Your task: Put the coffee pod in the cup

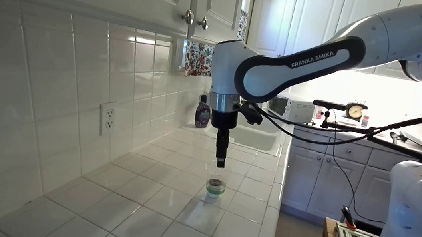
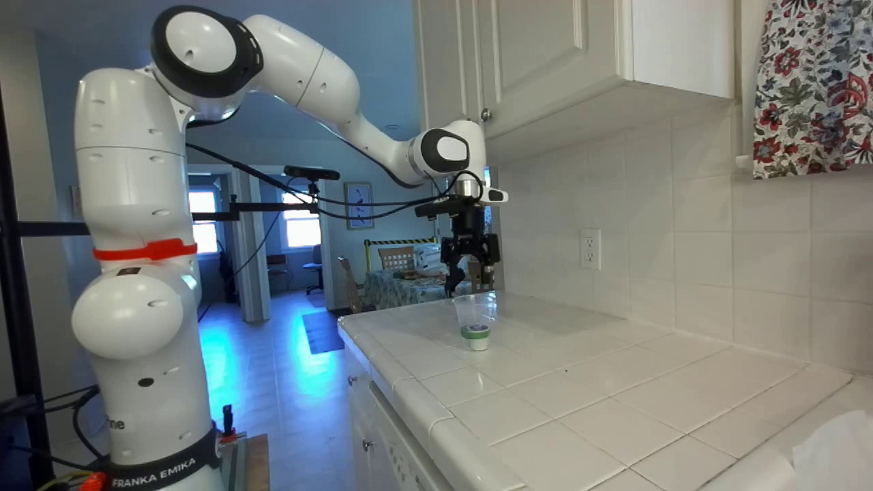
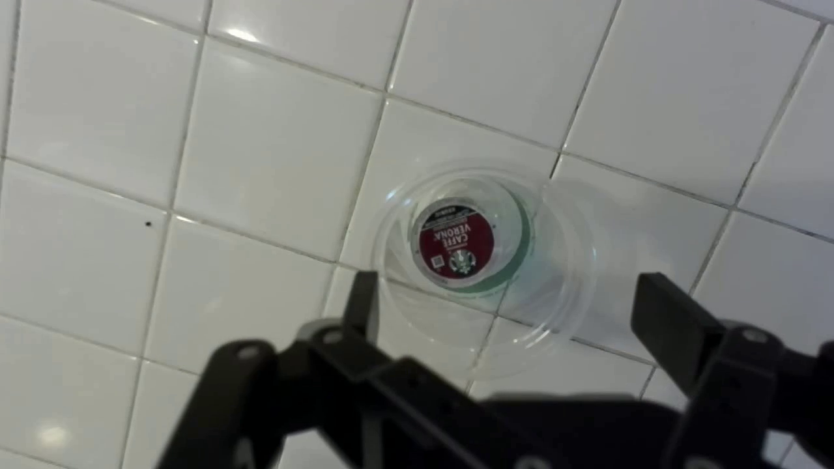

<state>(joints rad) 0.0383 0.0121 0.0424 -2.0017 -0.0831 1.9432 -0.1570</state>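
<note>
The fingers [image 3: 677,326] stand wide apart with free air between them, just above the rim of the clear cup [image 2: 475,319]; how much they clear this rim, I cannot tell. Downward, the cup's mouth is open, but its side goes all around the coffee pod [image 3: 456,241] inside. On the surface [image 1: 150,216] there is free room around the cup. At one side the tiled wall [image 2: 702,266] blocks the way, well apart from the cup, and the cupboard [image 2: 552,61] overhangs there; the dark bottle [image 1: 202,115] stands near this wall.
</note>
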